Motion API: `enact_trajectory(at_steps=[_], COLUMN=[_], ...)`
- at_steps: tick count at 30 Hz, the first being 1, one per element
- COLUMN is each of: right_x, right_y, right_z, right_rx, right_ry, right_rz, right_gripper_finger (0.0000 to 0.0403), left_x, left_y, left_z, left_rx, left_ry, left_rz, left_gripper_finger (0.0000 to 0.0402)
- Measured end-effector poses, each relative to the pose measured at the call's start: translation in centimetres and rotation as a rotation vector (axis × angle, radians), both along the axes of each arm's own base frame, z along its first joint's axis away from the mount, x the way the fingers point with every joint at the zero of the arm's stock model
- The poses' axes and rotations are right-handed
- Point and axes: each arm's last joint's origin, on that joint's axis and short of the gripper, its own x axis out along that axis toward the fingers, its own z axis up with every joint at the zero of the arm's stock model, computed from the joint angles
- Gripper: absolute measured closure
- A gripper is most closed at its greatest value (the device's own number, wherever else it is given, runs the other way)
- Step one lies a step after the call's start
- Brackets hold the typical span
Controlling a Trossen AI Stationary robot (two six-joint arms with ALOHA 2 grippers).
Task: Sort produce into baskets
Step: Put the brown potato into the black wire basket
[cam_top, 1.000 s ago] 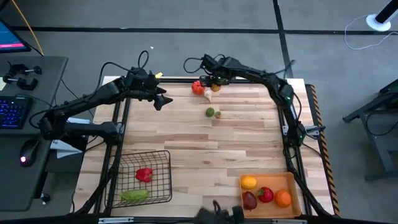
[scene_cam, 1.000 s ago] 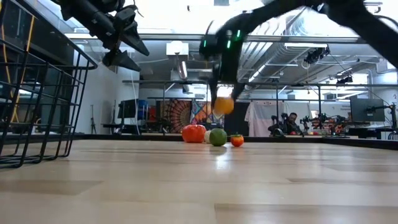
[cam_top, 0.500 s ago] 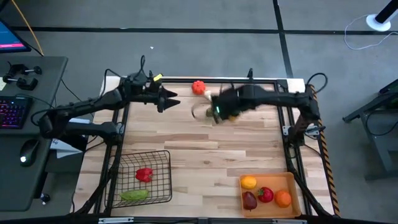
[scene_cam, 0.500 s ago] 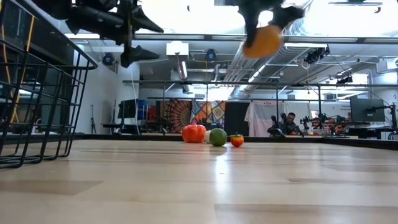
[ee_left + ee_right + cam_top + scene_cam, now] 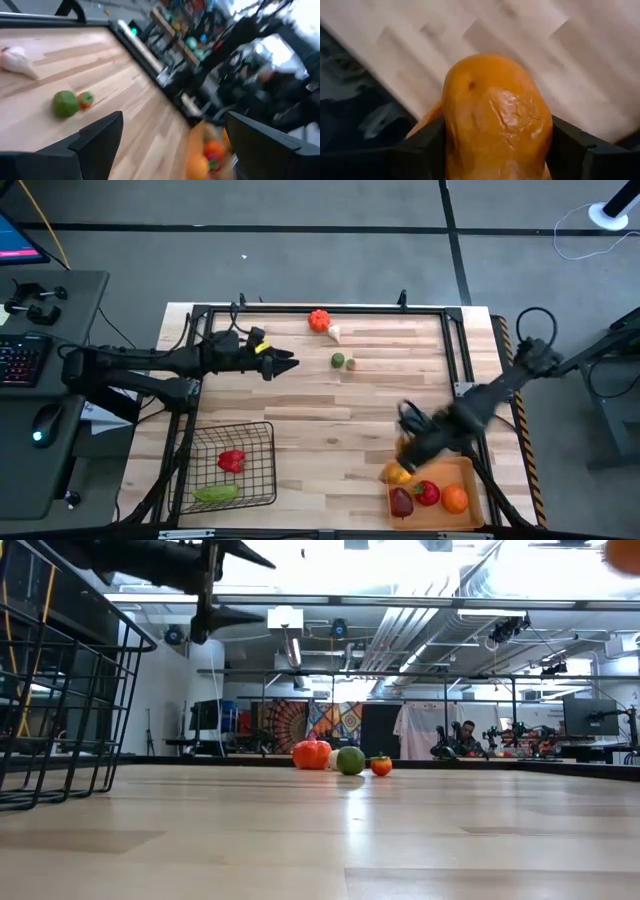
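Fingers of the right arm clamp an orange fruit over the orange tray.

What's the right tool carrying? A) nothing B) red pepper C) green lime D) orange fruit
D: in the right wrist view an orange fruit sits clamped between the right tool's fingers, which hang by the orange tray.
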Motion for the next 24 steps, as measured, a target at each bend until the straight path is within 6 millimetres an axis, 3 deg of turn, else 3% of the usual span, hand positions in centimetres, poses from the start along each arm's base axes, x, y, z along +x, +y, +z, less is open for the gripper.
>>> enact_trajectory(at_steps=[6,13,17,24], right_x=[-3.9,-6.1,-5.8,-3.5], right_y=[3.3,5.1,5.1,4.3], right_z=[-0.6,-1.9,-2.0,-1.6], right_rx=[0.1,0.147,0.132,0.144], right_ry=[-0.104,-0.025,-0.068,-0.176], right_rz=[0.107,0.214,0.221,0.236], right_gripper_finger=[0.0171,0.0171,0.0171,0.0171], left_x=[0.4,0.4,0.4,0.4], left_y=[-2.4,-3.2,-3.2,-3.2], left_z=[1.3,1.8,1.8,1.8], left_rx=[-0.048,-0.027,-0.026,-0.015], left_ry=[-0.149,-0.199,-0.199,-0.195], left_rz=[0.059,0.104,0.111,0.105], left_gripper_finger=[0.0064,0.0064,0.0064,0.0064])
